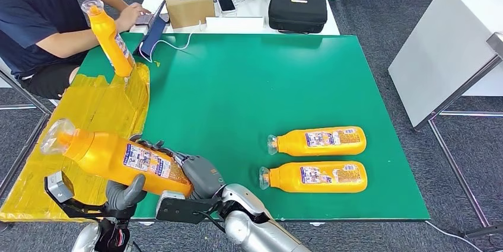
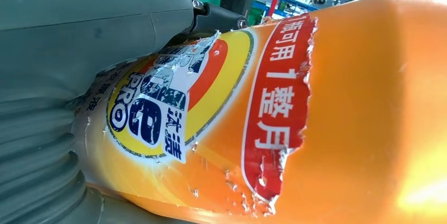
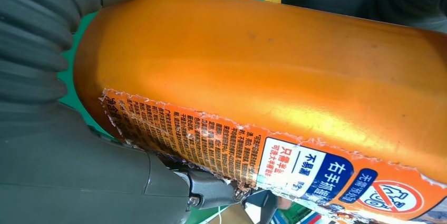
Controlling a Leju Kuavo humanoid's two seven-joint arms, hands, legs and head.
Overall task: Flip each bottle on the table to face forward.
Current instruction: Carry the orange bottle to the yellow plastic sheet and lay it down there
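Note:
I hold an orange detergent bottle [image 1: 112, 156] between both hands over the table's front left corner, tilted, its clear cap pointing left and its back label facing up. My left hand [image 1: 126, 194] grips it from below and my right hand [image 1: 200, 174] grips its base. The left wrist view shows the bottle's [image 2: 369, 103] front label beside the left hand [image 2: 63, 50]. The right wrist view has the bottle's [image 3: 263, 60] back label against the right hand [image 3: 58, 155]. Two more orange bottles [image 1: 320, 140] [image 1: 317, 176] lie on their sides on the green table [image 1: 237, 86], caps left.
A seated person is at the far left, and another orange bottle [image 1: 110, 38] stands upright on the yellow sheet [image 1: 101, 115]. Behind the green table stands a white table with a cardboard box [image 1: 187, 0], a black case [image 1: 296, 10] and phones. Another white table [image 1: 445, 44] stands at the right.

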